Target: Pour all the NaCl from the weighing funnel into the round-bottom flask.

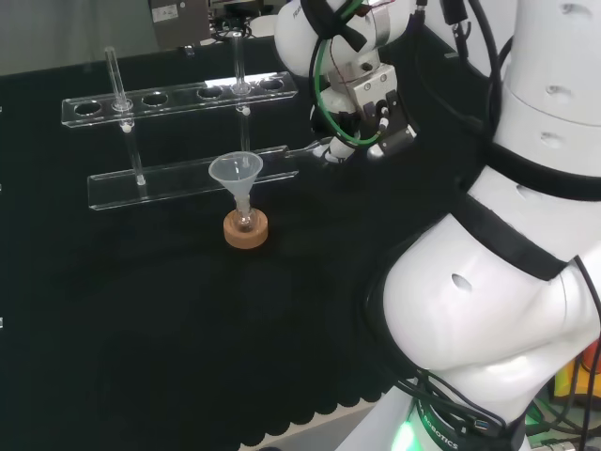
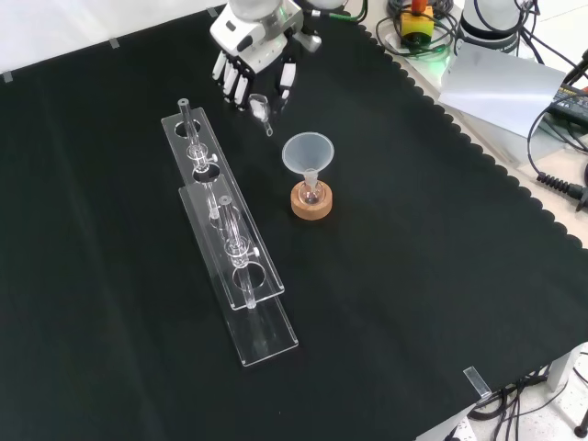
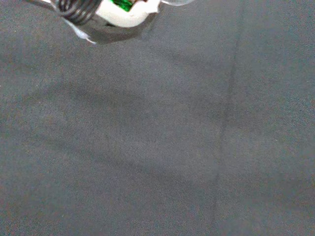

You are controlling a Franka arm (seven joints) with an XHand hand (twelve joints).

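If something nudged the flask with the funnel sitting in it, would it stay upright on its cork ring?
Probably not reliably. The funnel is wide and sits high above the small flask, so the stack looks top-heavy and apt to tip. The cork ring is low and broad, which should help somewhat. The funnel looks merely seated in the neck, so a nudge could dislodge it.
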